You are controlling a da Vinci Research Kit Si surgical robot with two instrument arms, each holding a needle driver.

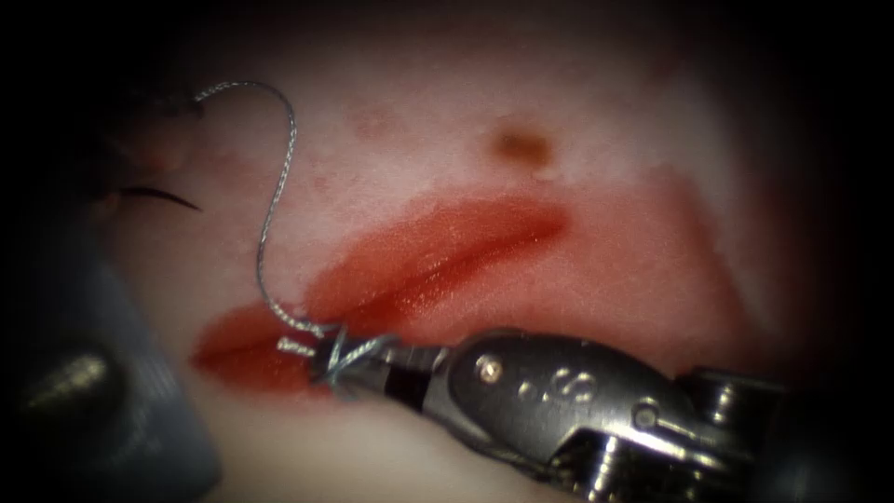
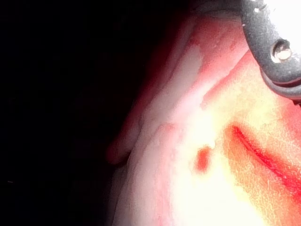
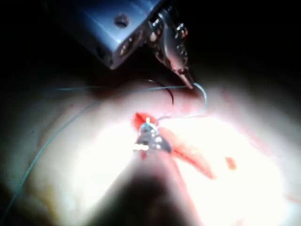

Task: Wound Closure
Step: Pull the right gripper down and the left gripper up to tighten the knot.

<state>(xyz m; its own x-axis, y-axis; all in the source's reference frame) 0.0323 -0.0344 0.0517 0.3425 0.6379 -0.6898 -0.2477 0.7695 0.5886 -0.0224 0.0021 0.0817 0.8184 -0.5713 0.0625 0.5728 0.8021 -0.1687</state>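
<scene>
endoscope view: right arm's steel tool [image 1: 349, 365], low centre, has its fingers closed on the grey braided thread [image 1: 277, 200] at the red cut's [image 1: 438, 256] left end, the dark curved needle [image 1: 158, 196] lying free at far left; left tool's fingers can't be judged.

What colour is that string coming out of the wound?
The thread is silvery grey with a twisted, braided look, best seen in the endoscope view.

The tissue [image 1: 596, 102] carries everything here: a red-stained cut [image 1: 438, 261] runs across it, red fluid [image 1: 652, 251] spreads beside that, a small brown spot [image 1: 521, 144] sits above, and thread [image 1: 275, 200] trails over its pale surface.
</scene>
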